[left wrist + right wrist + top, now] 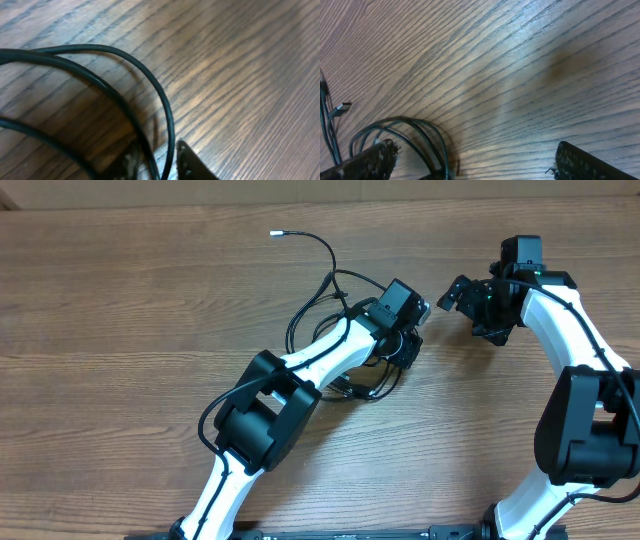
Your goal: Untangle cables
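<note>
The cables (pixel 322 252) lie as a tangle of thin black loops at mid-table, and one end with a pale plug tip (pixel 277 233) trails toward the far side. My left gripper (pixel 405 346) sits on the right edge of the tangle. In the left wrist view two cable strands (pixel 169 117) run between its fingertips (pixel 186 162), and my left gripper (pixel 156 165) is still slightly open, closing around them. My right gripper (pixel 452 292) hovers just right of the tangle. In the right wrist view my right gripper (pixel 477 165) is wide open with only bare wood between its fingers. Cable loops (pixel 415 127) and a small silver plug (pixel 340 108) lie to its left.
The wooden table (pixel 120 330) is bare on its left half. My left arm (pixel 270 405) crosses the middle from the near edge and covers part of the tangle. My right arm (pixel 585 380) stands along the right side.
</note>
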`<state>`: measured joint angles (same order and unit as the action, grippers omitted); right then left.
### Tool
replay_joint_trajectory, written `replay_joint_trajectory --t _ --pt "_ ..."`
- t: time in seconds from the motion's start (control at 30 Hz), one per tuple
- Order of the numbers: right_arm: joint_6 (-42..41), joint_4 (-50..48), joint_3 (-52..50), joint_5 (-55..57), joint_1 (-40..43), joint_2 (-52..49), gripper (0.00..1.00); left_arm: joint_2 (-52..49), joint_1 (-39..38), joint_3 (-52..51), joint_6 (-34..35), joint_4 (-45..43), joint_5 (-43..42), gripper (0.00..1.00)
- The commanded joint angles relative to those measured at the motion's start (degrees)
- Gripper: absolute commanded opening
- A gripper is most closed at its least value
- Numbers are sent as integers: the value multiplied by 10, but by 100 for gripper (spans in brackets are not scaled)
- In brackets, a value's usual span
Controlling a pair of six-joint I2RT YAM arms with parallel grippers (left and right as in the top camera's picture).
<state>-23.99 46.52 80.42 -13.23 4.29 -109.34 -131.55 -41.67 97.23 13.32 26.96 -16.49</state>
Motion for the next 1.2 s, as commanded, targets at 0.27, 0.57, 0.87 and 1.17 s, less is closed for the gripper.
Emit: replay_joint_trajectory --t 0.27,0.57,0.87,1.17 --pt "0 -1 9 3 0 14 100 14 -3 4 -16 1 -26 20" --pt "0 -1 9 3 0 14 100 26 -3 4 -16 26 -23 30" --pt "0 -1 9 3 0 14 100 26 -2 4 -16 71 21 25" --pt "0 -1 9 3 0 14 100 29 8 6 -16 71 -2 4"
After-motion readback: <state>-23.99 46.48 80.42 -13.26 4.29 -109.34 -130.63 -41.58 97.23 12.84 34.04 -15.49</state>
